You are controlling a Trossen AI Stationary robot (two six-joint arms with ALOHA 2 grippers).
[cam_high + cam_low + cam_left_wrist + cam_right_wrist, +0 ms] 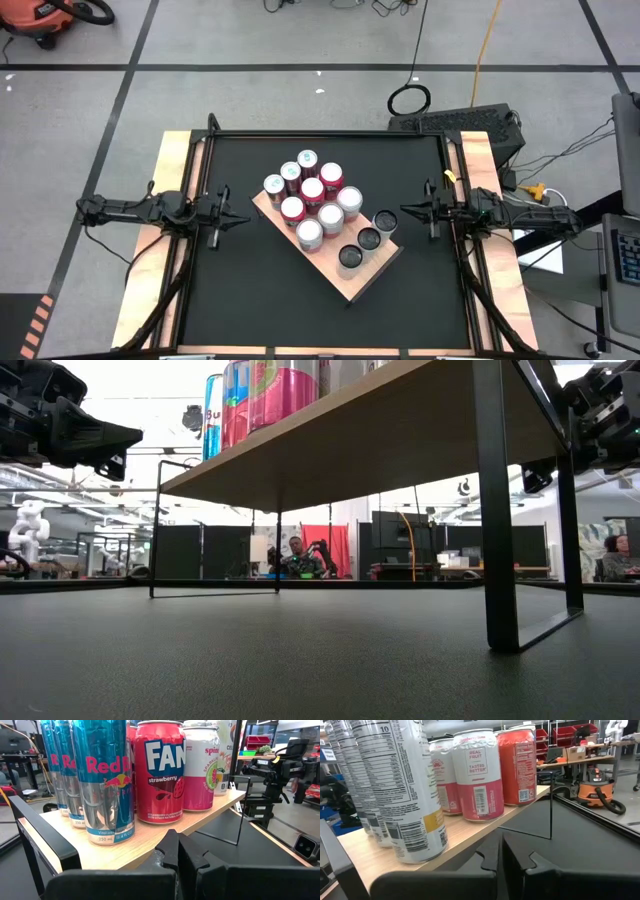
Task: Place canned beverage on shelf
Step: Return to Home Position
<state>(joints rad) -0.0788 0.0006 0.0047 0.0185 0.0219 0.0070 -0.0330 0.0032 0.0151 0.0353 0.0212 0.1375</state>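
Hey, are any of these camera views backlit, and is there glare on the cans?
Low view: yes, the background above and behind the shelf blows out to white, so its legs show as dark silhouettes. Left wrist view: streaky reflections run down the blue Red Bull can. High view: even light, no harsh shadows on the black table.

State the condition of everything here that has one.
shelf: level, holding twelve cans
Red Bull cans: upright, on shelf
Fanta cans: upright, on shelf
pink-and-white cans: upright, on shelf
tall white cans: upright, on shelf
left gripper: shut, empty, off the shelf
right gripper: shut, empty, off the shelf
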